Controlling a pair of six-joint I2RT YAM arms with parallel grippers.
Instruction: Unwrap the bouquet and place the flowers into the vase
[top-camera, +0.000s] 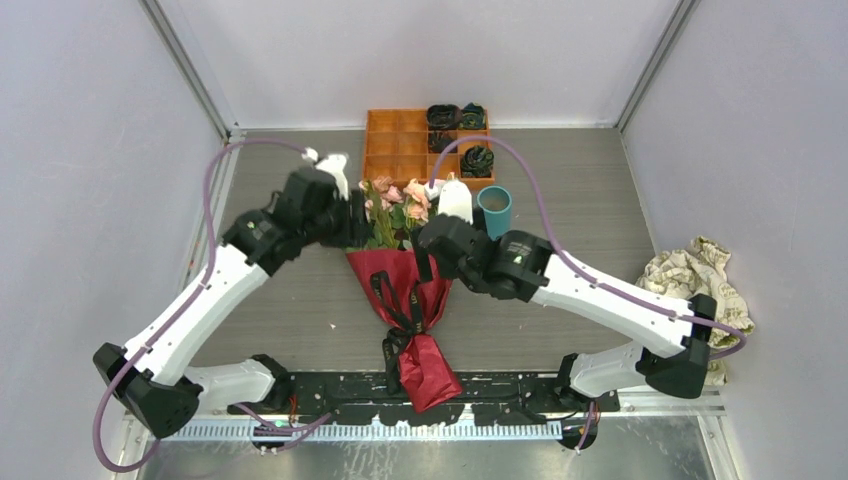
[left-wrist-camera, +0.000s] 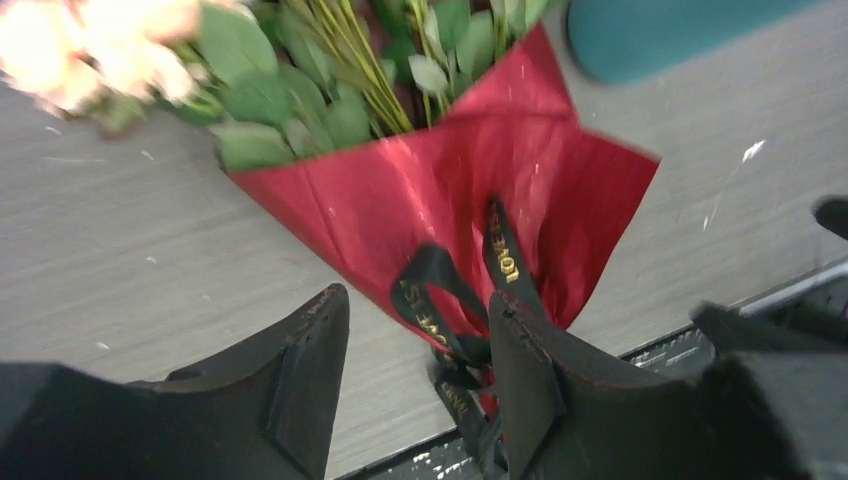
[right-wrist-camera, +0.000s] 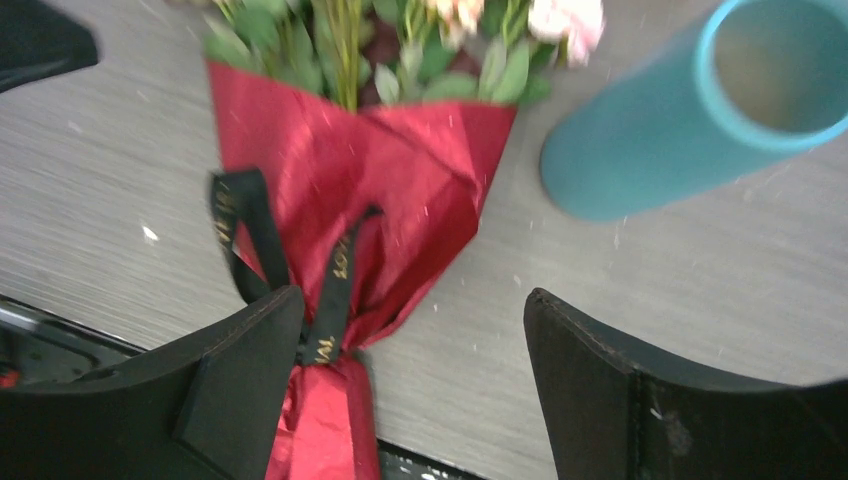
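Grey wood-grain desk (top-camera: 600, 200), white walls. Rose bouquet in crinkled dark red paper (top-camera: 405, 290) lies centre, blooms far, near teal cylindrical vase (top-camera: 494, 210). Left tool (left-wrist-camera: 415, 310) and right tool (right-wrist-camera: 412, 300) both apart, empty. Wrap light, crinkly, likely slippery; grip black ribbon (top-camera: 405, 310) loop first.

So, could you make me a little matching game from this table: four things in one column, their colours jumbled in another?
Things:
1. vase
2. wrapping paper
3. ribbon
4. tray

Colours:
A. black
B. orange
C. teal
D. dark red

Pairs: 1-C, 2-D, 3-A, 4-B
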